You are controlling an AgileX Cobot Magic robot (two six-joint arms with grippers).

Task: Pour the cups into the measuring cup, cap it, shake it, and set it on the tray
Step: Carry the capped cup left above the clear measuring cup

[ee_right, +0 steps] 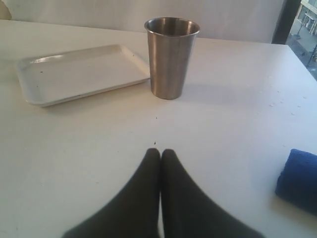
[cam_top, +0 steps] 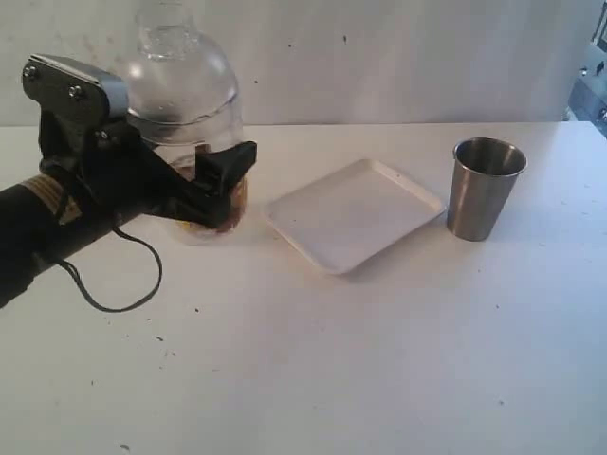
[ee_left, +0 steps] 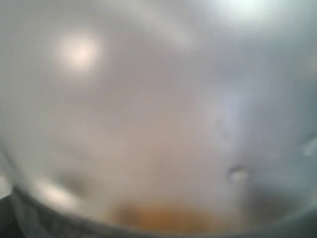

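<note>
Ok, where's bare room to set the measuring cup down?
The tray is bare. The table is also free between the tray, the steel tumbler and the shut right gripper. A blue cloth lies near that gripper. Crowded: the left gripper around the measuring cup.

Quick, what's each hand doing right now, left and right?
Left hand: closed on the tall clear plastic measuring cup.
Right hand: closed, holding nothing.
</note>
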